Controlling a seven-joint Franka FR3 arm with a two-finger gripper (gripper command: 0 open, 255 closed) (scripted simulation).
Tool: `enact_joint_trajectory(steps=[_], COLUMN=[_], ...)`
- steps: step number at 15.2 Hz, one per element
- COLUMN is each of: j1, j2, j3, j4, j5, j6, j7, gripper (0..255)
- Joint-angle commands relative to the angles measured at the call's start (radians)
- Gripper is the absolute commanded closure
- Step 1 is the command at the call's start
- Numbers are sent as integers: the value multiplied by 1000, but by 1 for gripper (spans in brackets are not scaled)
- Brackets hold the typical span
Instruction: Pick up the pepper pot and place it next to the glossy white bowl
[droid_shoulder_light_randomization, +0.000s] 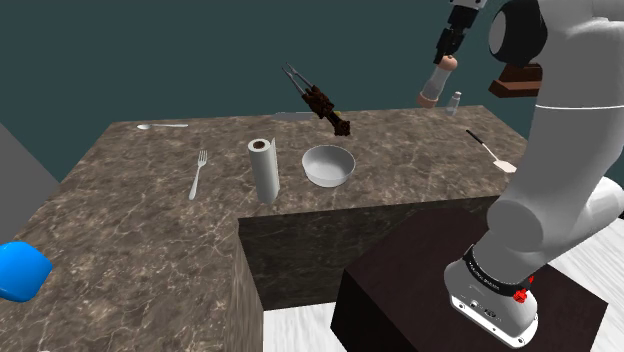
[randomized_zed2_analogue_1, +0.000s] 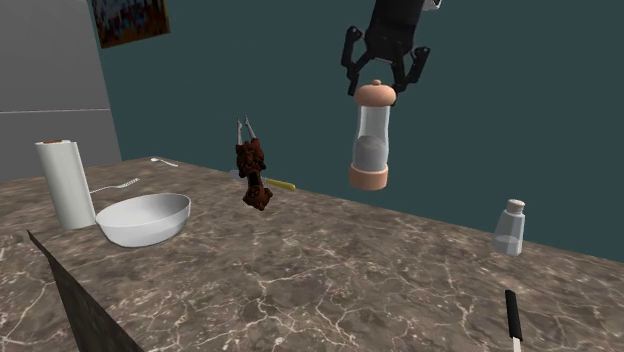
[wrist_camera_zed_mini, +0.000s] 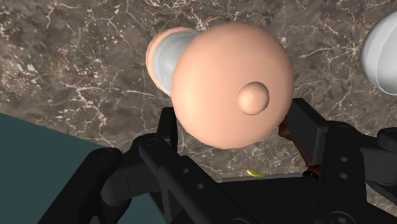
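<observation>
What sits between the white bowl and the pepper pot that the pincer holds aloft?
In the second exterior view, a dark brown tongs-like utensil stands between the glossy white bowl and the clear, peach-capped pepper pot.

The rounded white arm (droid_shoulder_light_randomization: 565, 150) has dark joints, a black-ringed base (droid_shoulder_light_randomization: 488, 298) and an all-black gripper (randomized_zed2_analogue_1: 380, 86).

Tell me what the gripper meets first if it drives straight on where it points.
Probably bare countertop, touched first by the pepper pot the gripper clasps; the small shaker looks off to one side.
</observation>
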Motion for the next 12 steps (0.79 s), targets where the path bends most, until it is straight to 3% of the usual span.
enact_joint_trajectory(steps=[1, 6, 12], j1=[56, 179, 262], j2=[-81, -303, -540], j3=[-5, 8, 79], j4=[-94, -321, -520], j5=[-36, -142, -245], j6=[28, 89, 119], j7=[30, 138, 300], gripper=[255, 255, 255])
